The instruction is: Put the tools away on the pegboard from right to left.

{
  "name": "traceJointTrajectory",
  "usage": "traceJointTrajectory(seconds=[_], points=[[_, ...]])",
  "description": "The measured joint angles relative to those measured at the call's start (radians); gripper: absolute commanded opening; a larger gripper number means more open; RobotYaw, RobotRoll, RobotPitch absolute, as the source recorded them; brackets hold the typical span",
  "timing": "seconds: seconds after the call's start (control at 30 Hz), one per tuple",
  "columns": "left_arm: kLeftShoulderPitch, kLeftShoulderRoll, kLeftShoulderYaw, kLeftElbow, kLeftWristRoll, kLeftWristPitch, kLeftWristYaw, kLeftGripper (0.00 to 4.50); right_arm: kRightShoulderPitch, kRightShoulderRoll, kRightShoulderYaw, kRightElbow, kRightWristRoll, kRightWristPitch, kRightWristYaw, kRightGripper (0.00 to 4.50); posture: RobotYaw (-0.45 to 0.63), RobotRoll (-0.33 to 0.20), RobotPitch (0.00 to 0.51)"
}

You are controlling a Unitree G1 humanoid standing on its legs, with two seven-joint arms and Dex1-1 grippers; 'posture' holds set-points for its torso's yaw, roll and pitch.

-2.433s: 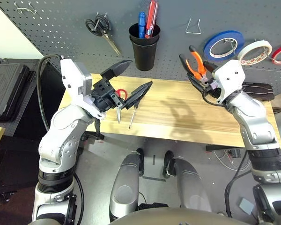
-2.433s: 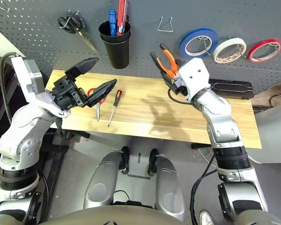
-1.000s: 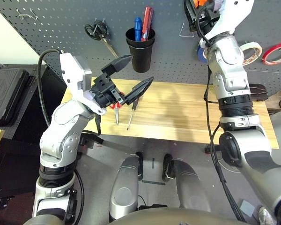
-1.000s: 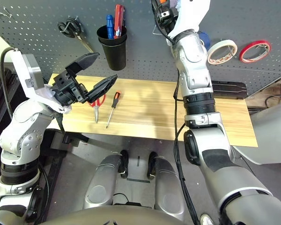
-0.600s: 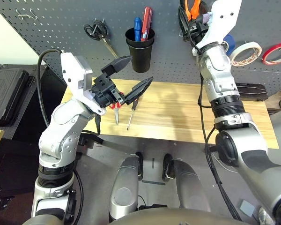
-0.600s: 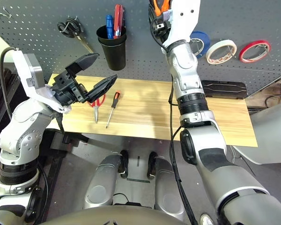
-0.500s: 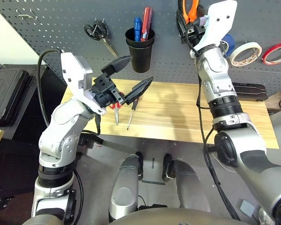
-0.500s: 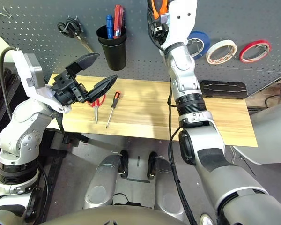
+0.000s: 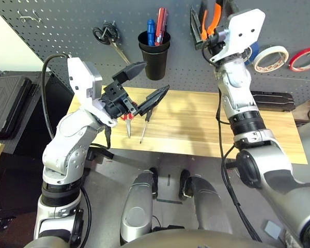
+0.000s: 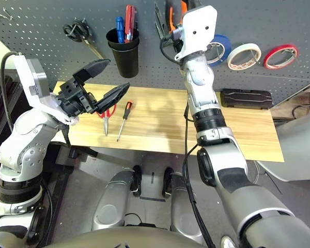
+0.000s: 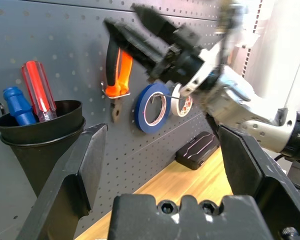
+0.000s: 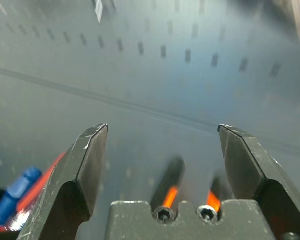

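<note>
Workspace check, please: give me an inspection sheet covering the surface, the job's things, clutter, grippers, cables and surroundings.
Surface: wooden table, mostly bare.
Job's things: orange-and-black pliers hang on the pegboard; cream tape roll hangs there too; slim screwdriver and red-handled scissors lie on the table.
Clutter: black-handled scissors, black cup holder with drivers, blue tape roll, red tape roll, black case.
Grippers: left gripper open above the scissors, holding nothing; right gripper open by the pliers.
Cables: black cable behind the left arm.
Surroundings: dark case beside the table.
</note>
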Motion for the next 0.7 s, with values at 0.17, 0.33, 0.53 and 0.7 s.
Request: traceJointTrajectory(seconds=[0.17, 0.33, 0.53, 0.7], points=[[0.000, 0.003, 0.000, 0.000, -0.001, 0.001, 0.003, 4.50, 0.171, -0.051, 0.033, -0.221, 0.005, 0.046, 0.070, 4.43, 0.24, 0.000, 0.226], [0.003, 0.008, -0.001, 0.001, -0.001, 0.001, 0.003, 4.50, 0.336, -0.112, 0.065, -0.414, 0.044, 0.215, 0.160, 4.43, 0.23, 0.000, 0.227], [0.019, 0.019, -0.013, 0.007, 0.011, 0.004, 0.003, 4.50, 0.502, -0.209, 0.067, -0.480, 0.082, 0.385, 0.261, 4.43, 0.21, 0.000, 0.237], [0.049, 0.025, -0.033, 0.030, 0.043, 0.005, 0.004, 4.50, 0.569, -0.272, 0.065, -0.480, 0.106, 0.445, 0.333, 4.43, 0.21, 0.000, 0.246]])
